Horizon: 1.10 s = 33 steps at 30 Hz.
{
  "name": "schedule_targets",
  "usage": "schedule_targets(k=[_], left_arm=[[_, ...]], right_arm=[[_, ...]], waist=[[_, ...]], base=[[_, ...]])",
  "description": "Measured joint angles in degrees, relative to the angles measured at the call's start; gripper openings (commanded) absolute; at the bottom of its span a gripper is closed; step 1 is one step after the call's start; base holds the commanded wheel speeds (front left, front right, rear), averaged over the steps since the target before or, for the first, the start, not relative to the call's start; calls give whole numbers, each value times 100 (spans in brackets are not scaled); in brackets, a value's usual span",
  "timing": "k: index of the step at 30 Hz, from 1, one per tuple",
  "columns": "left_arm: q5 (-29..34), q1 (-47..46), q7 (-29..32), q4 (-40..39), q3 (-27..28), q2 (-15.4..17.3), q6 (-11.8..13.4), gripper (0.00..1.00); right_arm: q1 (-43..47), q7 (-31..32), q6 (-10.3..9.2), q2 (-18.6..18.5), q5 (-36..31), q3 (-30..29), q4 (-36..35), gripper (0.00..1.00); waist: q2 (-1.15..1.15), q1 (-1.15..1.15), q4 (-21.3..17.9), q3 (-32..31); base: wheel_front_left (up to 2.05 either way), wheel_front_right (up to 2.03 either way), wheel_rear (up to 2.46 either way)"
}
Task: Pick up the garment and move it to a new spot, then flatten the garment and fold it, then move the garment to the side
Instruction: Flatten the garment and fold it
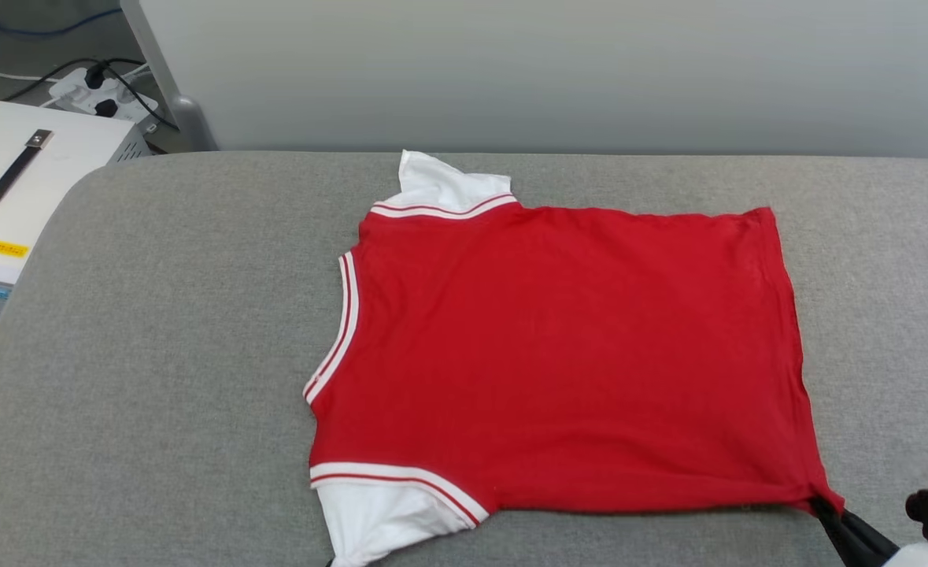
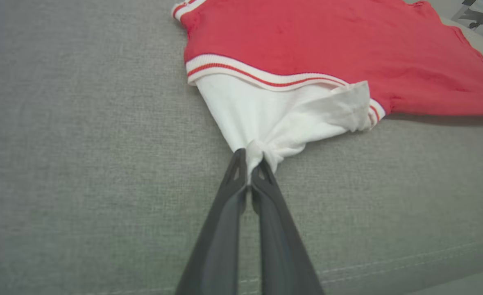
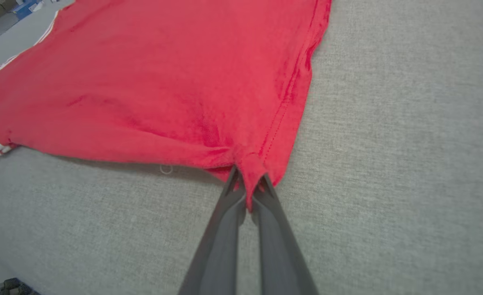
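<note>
Left gripper (image 2: 249,159): clamped shut on the white sleeve (image 2: 266,119). Jersey (image 1: 558,354): spread flat, mid grey padded table (image 1: 157,354). Right gripper (image 3: 247,182): clamped shut on the red hem corner (image 3: 251,164). Step judged: flattening. Next: both held points to be lifted evenly and carried across for folding.

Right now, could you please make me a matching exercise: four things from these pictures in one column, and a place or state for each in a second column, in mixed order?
Column one:
1. left gripper
2. right gripper
3. far white sleeve
4. white box with a black handle

Column two:
A. shut on the red hem corner of the jersey
B. beyond the left end of the grey padded surface
C. shut on the near white sleeve
D. sticks out at the jersey's far edge

Pairs: 1-C, 2-A, 3-D, 4-B.
</note>
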Motion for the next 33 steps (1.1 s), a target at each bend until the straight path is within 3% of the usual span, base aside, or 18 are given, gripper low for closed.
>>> schedule_targets(k=[8,16,24,33], left_arm=[[-87,227,82,-33,-227,65,-19,0],[24,-297,67,-108,-250,246,-20,0],[127,-2108,60,60,-583,657,-31,0],[-144,-3742,81,805,-1271,1022,-45,0]], right_arm=[[883,488,0,21,-37,-599,-621,0],[801,857,0,270,-272,-988,-982,0],[-25,1055,0,398,-383,-1294,-1161,0],[-1033,1402,0,457,-327,-1057,-1048,0]], waist=[[0,0,144,-63],[0,0,124,6],[0,0,-24,388],[0,1,-221,912]], base=[[0,0,0],[0,0,0],[0,0,0],[0,0,0]])
